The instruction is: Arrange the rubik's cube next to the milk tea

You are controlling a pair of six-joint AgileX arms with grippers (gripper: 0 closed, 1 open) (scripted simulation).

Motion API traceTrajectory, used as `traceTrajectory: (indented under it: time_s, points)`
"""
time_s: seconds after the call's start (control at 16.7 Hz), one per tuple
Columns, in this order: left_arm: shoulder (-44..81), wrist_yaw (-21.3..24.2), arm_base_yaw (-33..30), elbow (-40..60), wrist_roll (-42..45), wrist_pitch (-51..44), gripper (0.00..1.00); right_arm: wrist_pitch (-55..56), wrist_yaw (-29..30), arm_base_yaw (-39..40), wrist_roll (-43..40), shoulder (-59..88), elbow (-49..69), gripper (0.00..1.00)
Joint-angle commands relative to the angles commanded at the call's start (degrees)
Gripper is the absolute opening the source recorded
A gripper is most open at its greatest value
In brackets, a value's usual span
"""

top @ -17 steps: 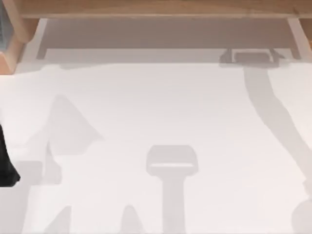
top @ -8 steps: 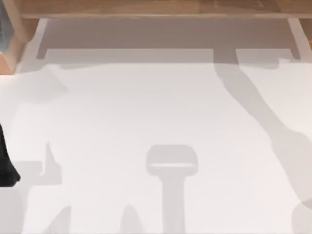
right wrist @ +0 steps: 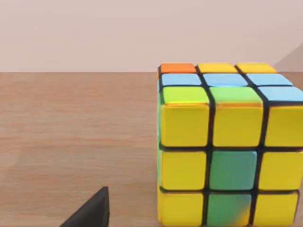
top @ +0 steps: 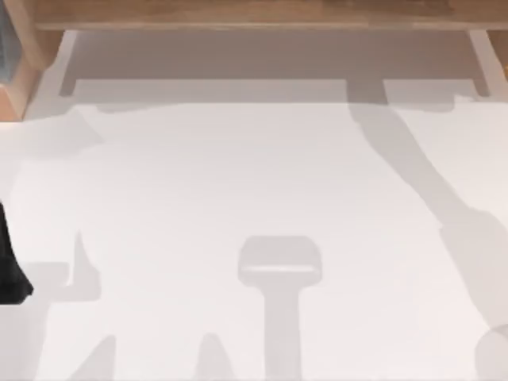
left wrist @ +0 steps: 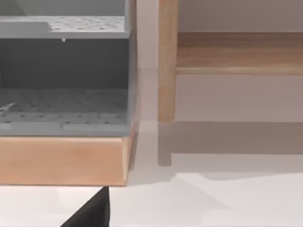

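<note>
Looking at the right wrist view, you have the rubik's cube [right wrist: 229, 144] sitting close in front of that camera on a brown wooden surface [right wrist: 75, 142], with a pale wall [right wrist: 94, 33] behind it. It stands upright and square, its near face mostly yellow with two green tiles. A dark wedge [right wrist: 90, 213] at the frame's lower edge is probably part of the right gripper, but you cannot tell from it whether the hand is wide, narrow or holding anything.

The main risk, as I judge it, is an off-centre approach: the cube sits to one side of this camera's line, so a straight advance could clip a corner and push or turn it across the wood. A second risk is placement (no milk tea shows in these pictures), so you have no visible target to set the cube beside yet.

The left arm [top: 9, 262] is a dark shape at the left edge of the top view, over the white table [top: 254, 182]. Its wrist camera faces a grey perforated rack [left wrist: 64, 80] on a wooden base [left wrist: 61, 161], beside a wooden post [left wrist: 166, 61]; swinging that arm carelessly could strike them. Its hand state cannot be told either.

Counted: one cube, one rack, one post, one table, two arms (judging the right one from its shadow on the table).
</note>
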Motion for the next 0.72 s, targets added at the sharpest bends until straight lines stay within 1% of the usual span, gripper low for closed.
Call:
traceTrajectory:
  time_s: [0.42,0.72]
  points:
    - [0.0,0.0,0.0,0.0,0.0,0.0,1.0,-2.66,-2.0,-2.13,-0.18,9.0,12.17,1.0]
    - [0.0,0.0,0.0,0.0,0.0,0.0,1.0,-2.45,-2.25,-2.42,-0.1,11.19,13.72,1.0]
